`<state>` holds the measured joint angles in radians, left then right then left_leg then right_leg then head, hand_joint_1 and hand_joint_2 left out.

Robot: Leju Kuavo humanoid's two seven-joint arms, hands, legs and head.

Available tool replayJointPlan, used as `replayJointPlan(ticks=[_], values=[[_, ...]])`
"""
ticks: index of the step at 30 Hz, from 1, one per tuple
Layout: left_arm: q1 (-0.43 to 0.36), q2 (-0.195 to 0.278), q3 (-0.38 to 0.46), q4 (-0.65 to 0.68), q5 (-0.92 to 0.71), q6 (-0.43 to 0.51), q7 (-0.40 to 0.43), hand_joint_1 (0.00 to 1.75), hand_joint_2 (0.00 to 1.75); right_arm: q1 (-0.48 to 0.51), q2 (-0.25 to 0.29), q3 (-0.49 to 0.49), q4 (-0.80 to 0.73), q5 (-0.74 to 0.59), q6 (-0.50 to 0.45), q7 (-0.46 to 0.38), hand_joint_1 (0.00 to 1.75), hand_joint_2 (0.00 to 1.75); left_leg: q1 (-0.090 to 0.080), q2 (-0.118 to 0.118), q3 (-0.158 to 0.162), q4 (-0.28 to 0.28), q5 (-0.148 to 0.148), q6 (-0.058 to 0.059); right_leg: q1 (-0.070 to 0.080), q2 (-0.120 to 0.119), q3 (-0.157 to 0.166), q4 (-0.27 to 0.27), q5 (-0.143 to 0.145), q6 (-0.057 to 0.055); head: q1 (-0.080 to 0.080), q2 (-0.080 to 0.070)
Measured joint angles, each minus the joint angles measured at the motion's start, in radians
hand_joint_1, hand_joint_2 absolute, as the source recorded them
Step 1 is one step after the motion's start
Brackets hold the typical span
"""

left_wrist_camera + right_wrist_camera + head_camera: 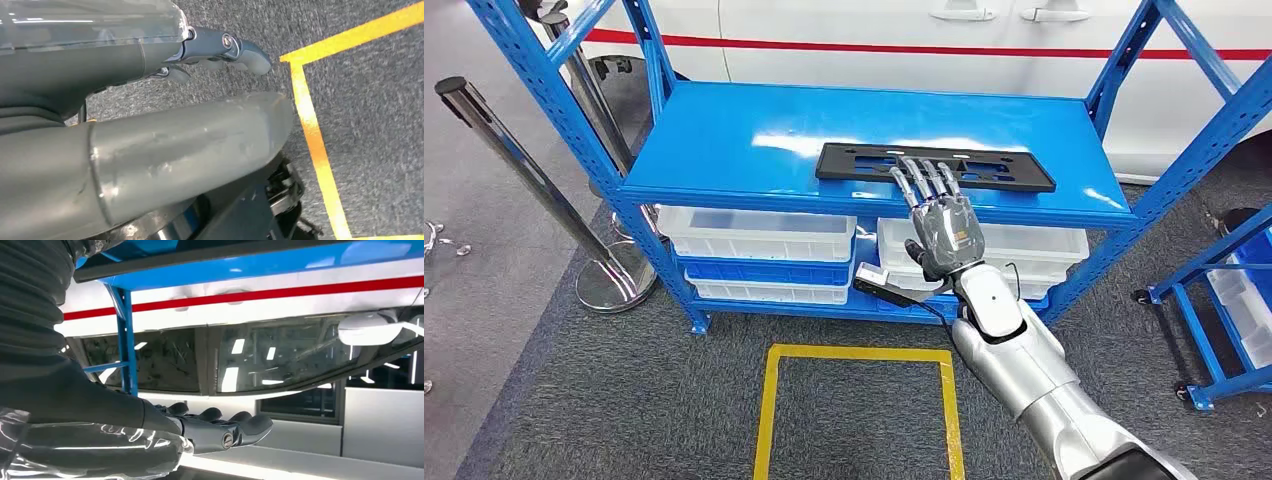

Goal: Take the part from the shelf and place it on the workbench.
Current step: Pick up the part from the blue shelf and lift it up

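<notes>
Part (935, 166) (black, flat) is on the shelf (724, 150), clear of the spread right robot hand (936, 215); lifting and placing are left.

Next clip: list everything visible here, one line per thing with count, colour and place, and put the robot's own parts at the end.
Part: one, black, flat, lying on the shelf's top level near its front edge.
Shelf: one, blue metal frame, straight ahead of the robot.
Bins: several, white and blue, stacked on the shelf's lower level.
Vehicle: one, white with a red stripe, behind the shelf.
Barrier posts: two, chrome, on the floor beside the shelf.
Floor marking: one, yellow tape outline on grey carpet before the shelf.
Cart: one, blue, at the far right.
Right hand: silver-grey, fingers extended, fingertips over the part's near edge.
Left hand: grey, hanging above the carpet, holding nothing.
</notes>
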<state>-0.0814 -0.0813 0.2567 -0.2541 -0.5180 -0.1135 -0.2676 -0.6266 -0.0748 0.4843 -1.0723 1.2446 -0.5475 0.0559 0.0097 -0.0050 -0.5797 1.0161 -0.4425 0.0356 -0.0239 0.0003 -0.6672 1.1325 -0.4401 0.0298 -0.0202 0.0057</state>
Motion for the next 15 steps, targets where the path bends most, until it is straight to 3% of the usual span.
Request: replayJointPlan(ticks=[3, 7, 9, 11, 12, 13, 14, 15], values=[[-0.002, 0.000, -0.003, 0.000, 0.005, -0.001, 0.004, 0.00, 0.00, -0.001, 0.002, -0.003, 0.005, 0.009, 0.016, 0.007, 0.00, 1.75, -0.003, -0.001, -0.004, 0.009, -0.007, -0.012, 0.004, 0.001, 0.035, -0.073, 0.009, -0.006, 0.000, 0.000], [-0.002, 0.001, -0.008, -0.001, 0.013, -0.002, 0.009, 0.00, 0.00, 0.000, 0.004, -0.006, 0.028, 0.020, 0.025, 0.011, 0.00, 1.75, -0.002, 0.000, -0.009, 0.017, -0.017, -0.032, 0.007, 0.002, 0.039, -0.089, 0.008, -0.029, 0.000, 0.000], [-0.002, 0.002, -0.009, -0.002, 0.013, -0.002, 0.010, 0.00, 0.00, -0.001, 0.007, -0.007, 0.038, 0.018, 0.024, 0.012, 0.00, 1.75, 0.001, 0.000, -0.038, 0.082, -0.059, -0.041, 0.005, 0.002, 0.042, -0.094, 0.011, -0.042, -0.001, 0.000], [-0.002, 0.002, -0.012, -0.002, 0.013, -0.002, 0.010, 0.00, 0.00, 0.001, 0.010, -0.007, 0.050, 0.018, 0.025, 0.012, 0.00, 1.75, 0.002, 0.000, -0.097, 0.208, -0.117, -0.046, 0.007, 0.001, 0.042, -0.094, 0.010, -0.048, 0.000, 0.000], [-0.001, 0.002, -0.013, -0.002, 0.013, -0.002, 0.011, 0.00, 0.00, 0.002, 0.011, -0.007, 0.056, 0.018, 0.027, 0.012, 0.00, 1.75, 0.002, 0.000, -0.123, 0.259, -0.133, -0.047, 0.009, 0.001, 0.042, -0.094, 0.009, -0.049, 0.000, 0.000], [0.001, 0.002, -0.015, -0.002, 0.013, -0.002, 0.012, 0.00, 0.00, 0.003, 0.011, -0.007, 0.062, 0.018, 0.028, 0.012, 0.00, 1.75, 0.002, 0.000, -0.136, 0.282, -0.131, -0.047, 0.010, 0.001, 0.042, -0.094, 0.009, -0.049, 0.000, 0.000], [0.001, 0.002, -0.016, -0.002, 0.013, -0.002, 0.013, 0.00, 0.00, 0.004, 0.011, -0.007, 0.066, 0.018, 0.029, 0.012, 0.00, 1.75, 0.002, 0.000, -0.131, 0.267, -0.112, -0.045, 0.011, 0.001, 0.043, -0.093, 0.009, -0.049, 0.000, 0.000], [0.002, 0.003, -0.018, -0.003, 0.013, -0.002, 0.013, 0.00, 0.00, 0.005, 0.011, -0.007, 0.069, 0.019, 0.029, 0.012, 0.00, 1.75, 0.001, 0.000, -0.108, 0.216, -0.078, -0.041, 0.012, 0.002, 0.044, -0.093, 0.009, -0.049, 0.000, 0.000]])
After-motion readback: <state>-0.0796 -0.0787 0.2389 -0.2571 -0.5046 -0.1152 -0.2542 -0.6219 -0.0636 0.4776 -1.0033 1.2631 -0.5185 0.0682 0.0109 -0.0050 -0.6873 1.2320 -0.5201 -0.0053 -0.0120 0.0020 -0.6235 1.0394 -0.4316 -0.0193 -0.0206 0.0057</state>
